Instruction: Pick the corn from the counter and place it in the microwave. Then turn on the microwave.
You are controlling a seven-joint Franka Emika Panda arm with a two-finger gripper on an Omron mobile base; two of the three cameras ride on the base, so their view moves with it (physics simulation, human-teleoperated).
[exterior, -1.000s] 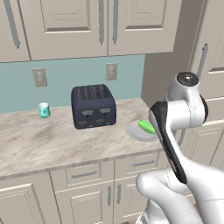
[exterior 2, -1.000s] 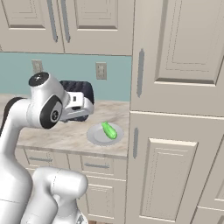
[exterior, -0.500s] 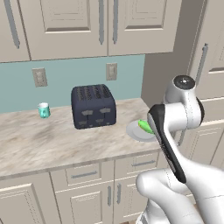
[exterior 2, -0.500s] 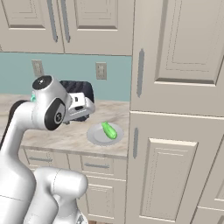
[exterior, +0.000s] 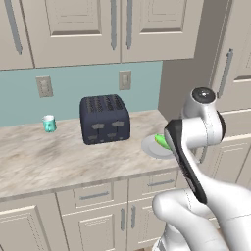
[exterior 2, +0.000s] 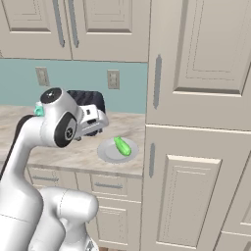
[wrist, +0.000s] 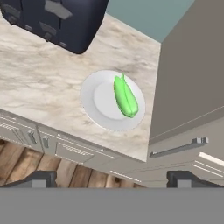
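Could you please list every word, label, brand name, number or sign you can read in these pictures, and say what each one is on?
None: no text can be read in any view.
The toaster shows small front controls, with no legible marks.
The teal cup is too small to show any print.
The wall outlets are blank.
The corn, its white plate, the counter and the cabinet doors carry no lettering.

Counter (wrist: 48, 78) reads as beige marbled stone, smooth and matt. Plate (wrist: 103, 114) looks plain white, glazed. Corn (wrist: 125, 97) is bright green, faintly glossy. Toaster (exterior: 104, 118) is dark, matt. Floor (wrist: 26, 162) shows brown wood planks.
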